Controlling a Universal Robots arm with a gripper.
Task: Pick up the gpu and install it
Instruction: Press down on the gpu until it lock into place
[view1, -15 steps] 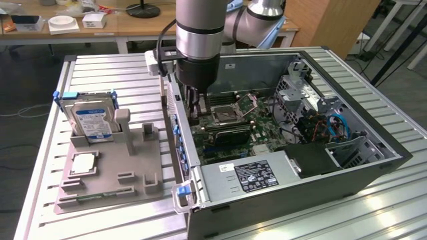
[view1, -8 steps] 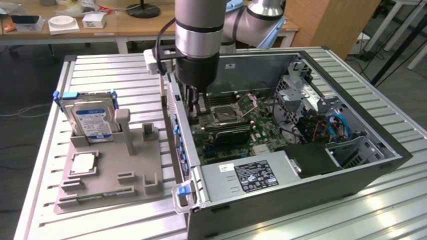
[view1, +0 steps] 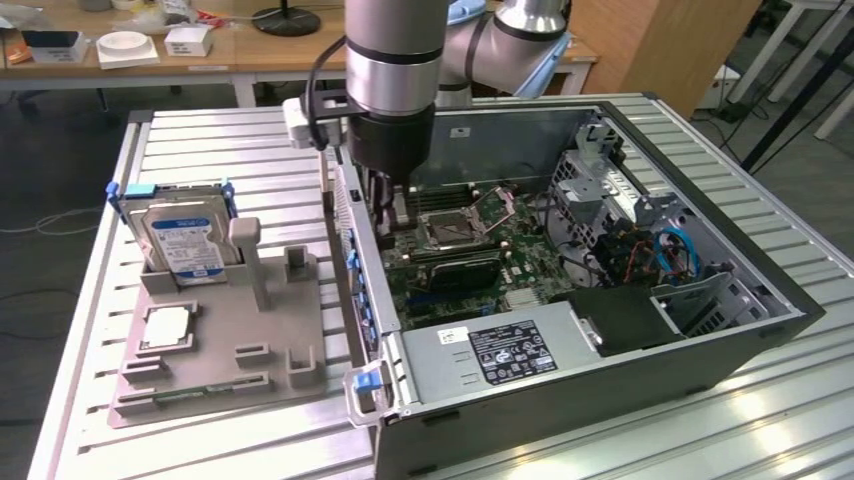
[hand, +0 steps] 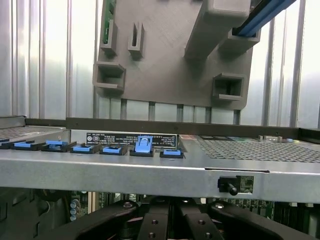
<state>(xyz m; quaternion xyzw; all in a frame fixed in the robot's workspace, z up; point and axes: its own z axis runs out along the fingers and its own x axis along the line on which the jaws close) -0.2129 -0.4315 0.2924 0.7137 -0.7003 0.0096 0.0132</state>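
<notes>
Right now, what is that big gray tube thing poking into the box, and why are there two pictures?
The big tube is a robot arm. At its end is a gripper, a kind of hand with two fingers. It reaches down into an open computer case, beside the case's wall, above the green board with all the parts. The gripper is shut, and it holds nothing.

One picture comes from a camera standing off to the side, so you see the whole scene. The other comes from a camera on the robot's wrist, looking over the edge of the case.

On the metal table beside the case lies a gray holder. A hard drive with blue rails stands in it, and a square chip and a thin green memory stick lie in it.
</notes>
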